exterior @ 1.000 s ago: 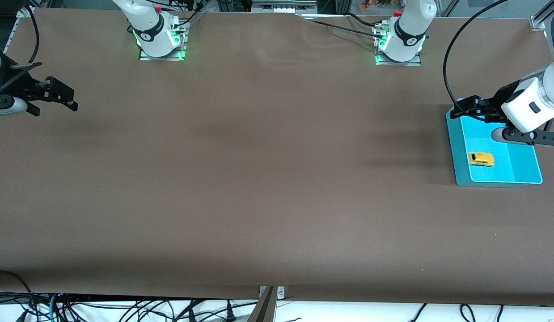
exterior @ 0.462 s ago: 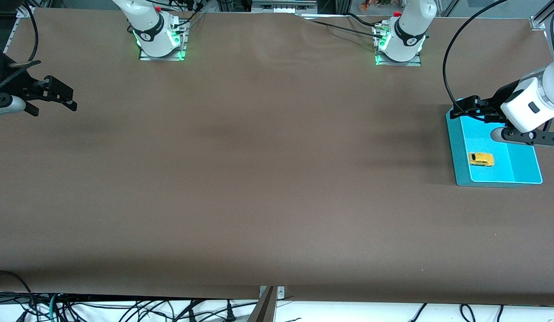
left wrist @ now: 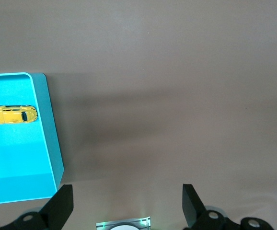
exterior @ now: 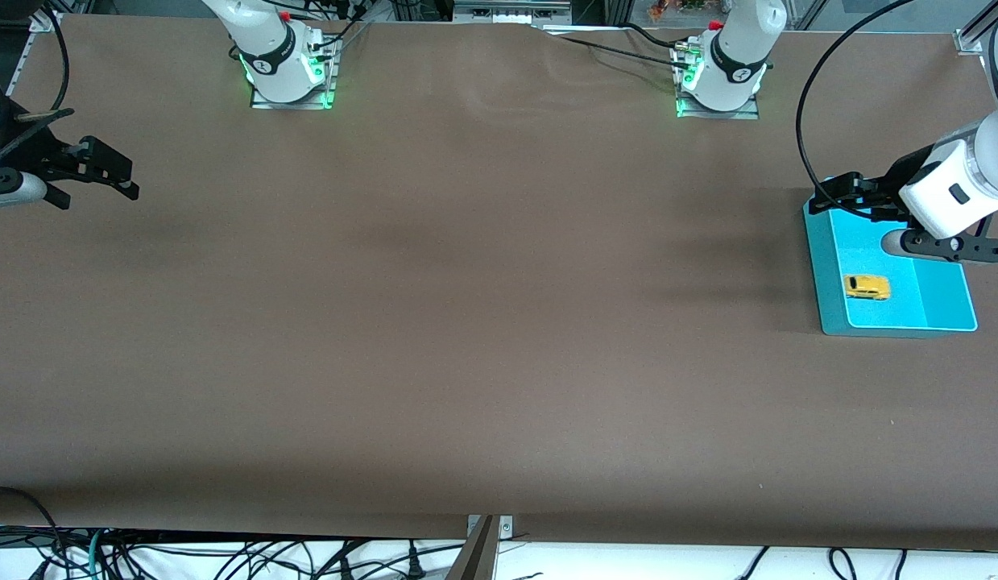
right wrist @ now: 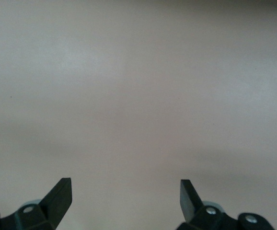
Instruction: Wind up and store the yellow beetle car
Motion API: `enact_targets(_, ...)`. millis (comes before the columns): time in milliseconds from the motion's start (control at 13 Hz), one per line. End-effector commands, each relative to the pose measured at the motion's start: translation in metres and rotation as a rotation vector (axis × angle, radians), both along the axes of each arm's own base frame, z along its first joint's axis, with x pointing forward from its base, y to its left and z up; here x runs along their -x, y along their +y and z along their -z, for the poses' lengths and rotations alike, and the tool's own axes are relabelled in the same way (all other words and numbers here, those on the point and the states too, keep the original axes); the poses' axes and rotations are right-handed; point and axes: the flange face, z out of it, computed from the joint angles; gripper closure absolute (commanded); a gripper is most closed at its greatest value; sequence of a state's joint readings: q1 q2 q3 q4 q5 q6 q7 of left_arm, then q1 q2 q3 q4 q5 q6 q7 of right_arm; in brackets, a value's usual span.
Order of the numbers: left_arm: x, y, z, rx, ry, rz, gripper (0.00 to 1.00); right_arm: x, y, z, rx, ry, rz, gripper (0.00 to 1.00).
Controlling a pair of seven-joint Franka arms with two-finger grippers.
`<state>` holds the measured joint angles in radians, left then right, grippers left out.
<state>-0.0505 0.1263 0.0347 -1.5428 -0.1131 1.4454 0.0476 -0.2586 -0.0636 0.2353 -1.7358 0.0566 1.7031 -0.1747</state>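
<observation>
The yellow beetle car (exterior: 867, 287) lies in a cyan tray (exterior: 826, 274) at the left arm's end of the table. It rests on the tray floor with nothing touching it. My left gripper (exterior: 833, 194) is open and empty, hovering over the tray's corner nearest the robot bases. In the left wrist view the car (left wrist: 14, 114) and the tray (left wrist: 48, 129) sit off to one side of the open left gripper (left wrist: 127, 201). My right gripper (exterior: 126, 177) is open and empty over bare table at the right arm's end, and its wrist view shows only tabletop between its open fingers (right wrist: 125, 196).
The brown table (exterior: 482, 306) stretches between the two arms. The two arm bases (exterior: 289, 72) (exterior: 720, 76) stand along the edge farthest from the front camera. Cables hang off the table's nearest edge (exterior: 225, 556).
Almost nothing. Both grippers have shifted by only a few pixels. The car and tray have not moved.
</observation>
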Motion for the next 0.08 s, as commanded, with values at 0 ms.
enact_targets(0, 0.0025, -0.0007, -0.0017, -0.017, 0.000, 0.024, 0.00, -0.0003, 0.0029, -0.0071, -0.012, 0.004, -0.004, 0.00)
